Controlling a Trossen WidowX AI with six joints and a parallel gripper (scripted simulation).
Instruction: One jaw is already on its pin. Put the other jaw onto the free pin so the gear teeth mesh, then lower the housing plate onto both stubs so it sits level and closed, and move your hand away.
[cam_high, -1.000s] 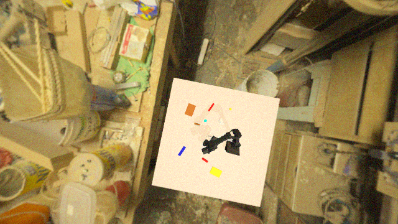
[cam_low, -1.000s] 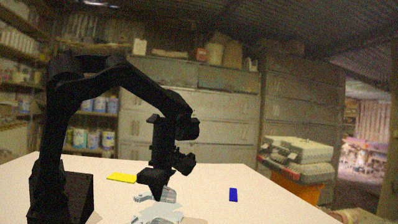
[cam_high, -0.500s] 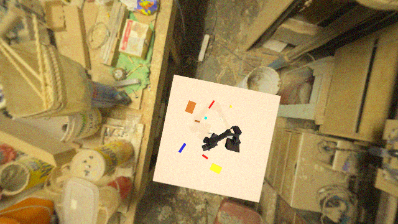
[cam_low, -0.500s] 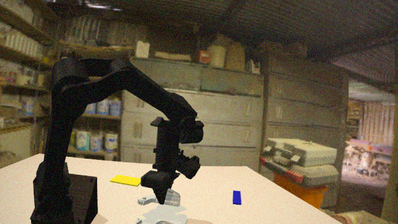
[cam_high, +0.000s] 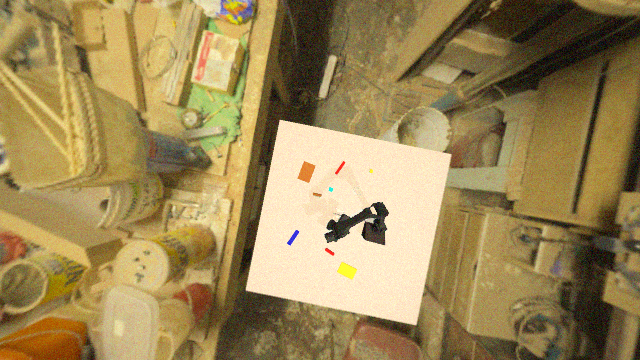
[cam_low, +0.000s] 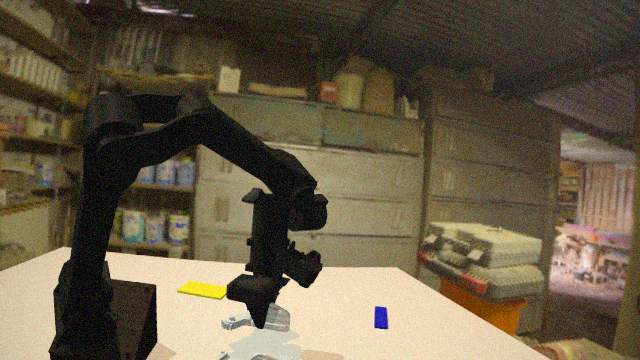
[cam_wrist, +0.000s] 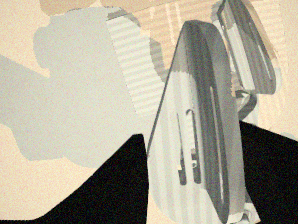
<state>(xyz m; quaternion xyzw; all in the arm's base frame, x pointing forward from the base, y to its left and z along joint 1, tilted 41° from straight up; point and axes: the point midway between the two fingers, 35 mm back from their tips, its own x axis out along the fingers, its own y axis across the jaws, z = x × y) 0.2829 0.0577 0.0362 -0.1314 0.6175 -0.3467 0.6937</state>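
My gripper points down and is shut on a grey jaw. In the exterior view the jaw's toothed end points left, its broad end right, and it hangs above the table top. In the wrist view its slotted broad part stands between the black fingers. A second, similar grey jaw shows at the upper right of the wrist view, apart from the held jaw's broad part. Grey pieces show at the bottom edge of the exterior view. Pins, tooth contact and the housing plate cannot be made out.
A yellow flat block and a blue block lie on the table. Also there are an orange block, red bars, a brown piece and a small cyan piece.
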